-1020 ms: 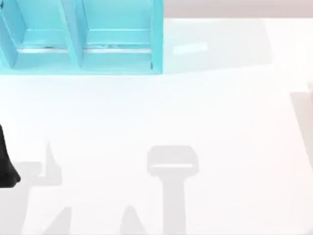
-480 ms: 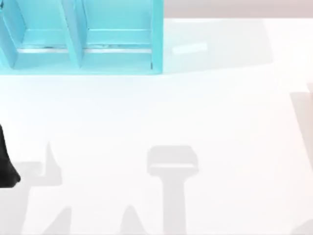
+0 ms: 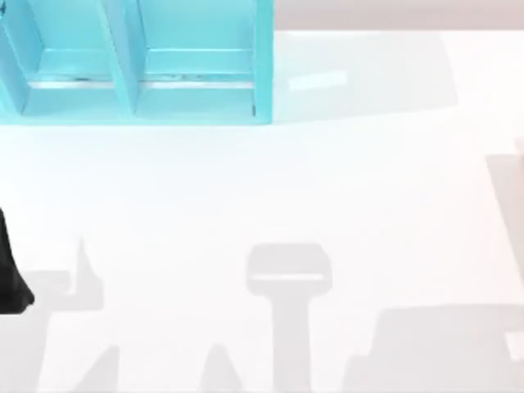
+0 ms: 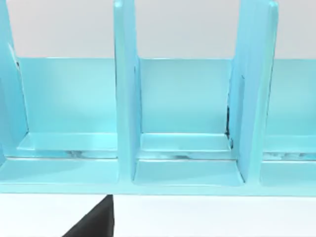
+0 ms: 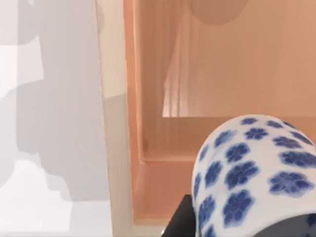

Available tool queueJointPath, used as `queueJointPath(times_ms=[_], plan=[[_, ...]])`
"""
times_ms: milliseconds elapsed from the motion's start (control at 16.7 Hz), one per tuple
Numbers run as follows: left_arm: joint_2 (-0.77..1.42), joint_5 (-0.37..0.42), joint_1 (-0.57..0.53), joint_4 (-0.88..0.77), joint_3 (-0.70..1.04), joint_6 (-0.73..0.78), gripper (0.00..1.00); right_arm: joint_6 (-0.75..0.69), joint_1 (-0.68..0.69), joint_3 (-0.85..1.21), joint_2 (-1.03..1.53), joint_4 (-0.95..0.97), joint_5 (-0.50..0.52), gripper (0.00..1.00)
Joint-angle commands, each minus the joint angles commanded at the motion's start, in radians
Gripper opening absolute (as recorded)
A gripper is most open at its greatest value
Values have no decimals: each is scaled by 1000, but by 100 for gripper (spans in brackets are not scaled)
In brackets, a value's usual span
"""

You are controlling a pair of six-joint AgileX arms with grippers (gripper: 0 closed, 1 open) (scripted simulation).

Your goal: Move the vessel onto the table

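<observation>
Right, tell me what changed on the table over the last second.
A broad grey shadow has spread in over the glossy white table at its near right corner, with a pale edge entering at the right border. The turquoise compartment shelf and the dark left arm at the left edge stayed put.

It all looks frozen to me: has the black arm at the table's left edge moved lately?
No. The black left arm stays put, same gap from the turquoise compartmented shelf unit.

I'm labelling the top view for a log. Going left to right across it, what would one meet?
Left arm at the left edge → turquoise shelf at the upper left → bare white table crossed by grey shadows, out to the right edge.
</observation>
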Motion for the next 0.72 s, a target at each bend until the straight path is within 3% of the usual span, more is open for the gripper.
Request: queueJointPath(times_ms=[420, 720], plan=[[0, 0, 0, 0, 0, 0, 100, 36, 31, 20, -4, -26, -1, 0], [0, 0, 0, 0, 0, 0, 100, 247, 242, 235, 201, -89, -3, 0]])
